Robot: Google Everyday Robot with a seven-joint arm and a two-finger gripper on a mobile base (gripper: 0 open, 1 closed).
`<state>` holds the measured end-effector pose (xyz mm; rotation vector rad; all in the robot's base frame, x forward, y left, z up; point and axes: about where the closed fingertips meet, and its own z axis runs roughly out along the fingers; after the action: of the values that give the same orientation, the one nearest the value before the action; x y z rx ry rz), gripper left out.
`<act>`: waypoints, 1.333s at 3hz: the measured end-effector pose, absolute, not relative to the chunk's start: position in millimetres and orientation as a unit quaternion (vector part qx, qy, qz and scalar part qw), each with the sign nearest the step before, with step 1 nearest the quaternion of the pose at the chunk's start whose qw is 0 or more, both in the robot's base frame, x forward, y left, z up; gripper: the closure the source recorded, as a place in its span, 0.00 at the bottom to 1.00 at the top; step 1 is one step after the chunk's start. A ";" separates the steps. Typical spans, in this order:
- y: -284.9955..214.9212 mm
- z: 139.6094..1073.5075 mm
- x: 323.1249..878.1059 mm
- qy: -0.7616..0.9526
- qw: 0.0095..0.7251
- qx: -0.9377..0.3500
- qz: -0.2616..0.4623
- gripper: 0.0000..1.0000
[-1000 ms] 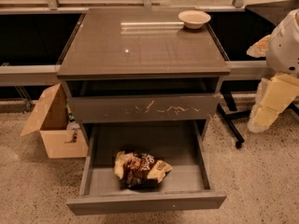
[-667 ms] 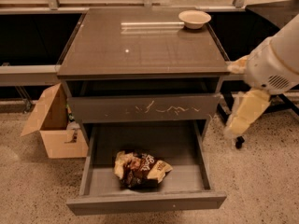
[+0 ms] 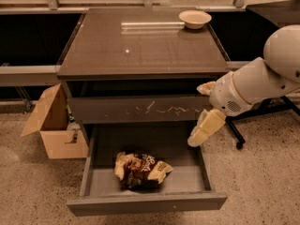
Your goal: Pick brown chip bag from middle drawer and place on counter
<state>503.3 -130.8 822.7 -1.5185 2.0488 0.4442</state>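
At the right side of the grey cabinet, the robot's arm point(image 3: 253, 83) is swinging in from the edge of the scene, and over the last second its gripper point(image 3: 205, 127) is coming down and leftward until it is hanging above the right wall of the open middle drawer point(image 3: 145, 203), just below the scratched drawer front point(image 3: 140, 110); the gripper is fully open, and it is carrying nothing; the brown chip bag point(image 3: 140, 168) is lying crumpled and unmoved on the drawer floor, towards the front and left of centre, well apart from the gripper; the reach is judged to be only beginning, with the pick and the lift to the counter point(image 3: 140, 46) not yet done; counted, one chip bag, one open drawer, one closed scratched front, one pale bowl point(image 3: 195, 18) sitting at the counter's far right corner, and one cardboard box point(image 3: 49, 125) standing open on the floor to the left.
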 end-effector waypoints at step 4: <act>-102.2 680.3 522.7 0.764 0.237 -0.562 0.211 0.00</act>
<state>522.7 -102.2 680.3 -1.5413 2.0929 0.5784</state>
